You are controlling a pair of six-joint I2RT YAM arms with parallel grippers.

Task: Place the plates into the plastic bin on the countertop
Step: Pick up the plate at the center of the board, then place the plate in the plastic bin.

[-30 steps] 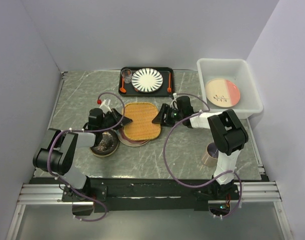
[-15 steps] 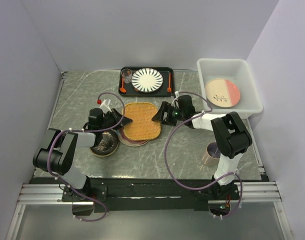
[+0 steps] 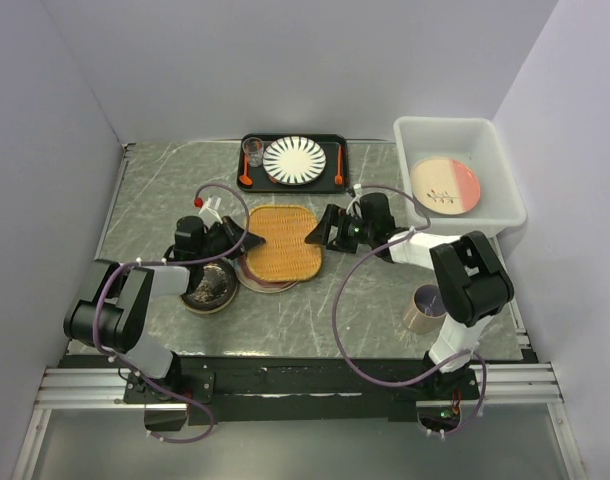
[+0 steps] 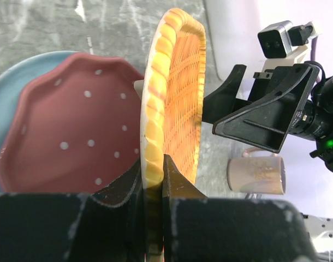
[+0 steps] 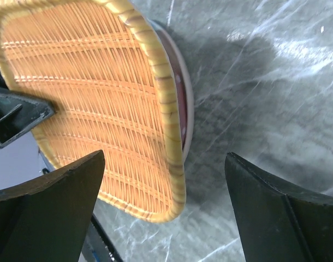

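Pinching woven plate's [image 4: 177,93] rim, left fingers [image 4: 178,188] hold edgewise.

Tan woven plate [image 3: 282,241] tilts over pink dotted plate [image 4: 63,131] on marble countertop [image 3: 155,190]; sprig plate [image 3: 445,186] lies in white bin [image 3: 445,122].

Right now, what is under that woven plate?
A pink dotted plate resting on a pale blue plate. The woven plate covers most of both from above; whether more lies beneath them cannot be seen.
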